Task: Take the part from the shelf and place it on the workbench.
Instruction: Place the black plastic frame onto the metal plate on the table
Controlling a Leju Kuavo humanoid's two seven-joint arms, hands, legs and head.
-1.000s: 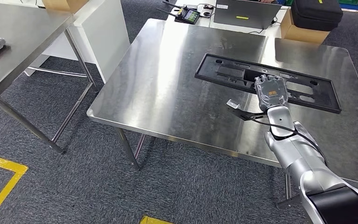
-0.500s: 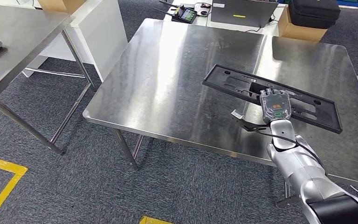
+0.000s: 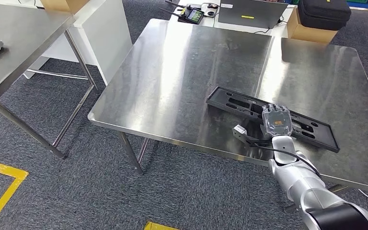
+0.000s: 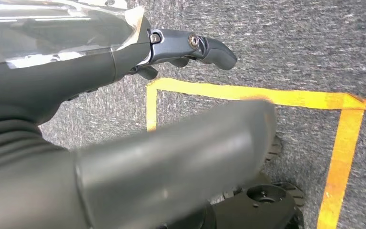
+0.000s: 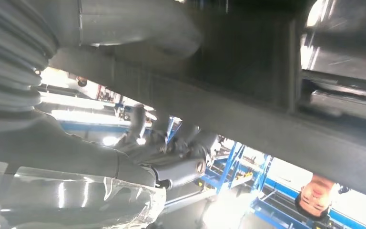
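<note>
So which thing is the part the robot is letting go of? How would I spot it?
Find the big shiny steel workbench in the middle of the head view. Near its front right edge, the robot's right hand is letting go of a long, flat black part. It is the only black frame with cut-out holes on that shiny top; the other dark things sit on the far table.

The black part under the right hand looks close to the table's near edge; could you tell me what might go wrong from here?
1. The black part lies near the table's front edge, under the right hand. Bumped here, it might slide or tip off.
2. Whether it rests flat cannot be told, so letting go could drop it.
3. The hand's fingers may catch in the part's cutouts when pulling away.
</note>
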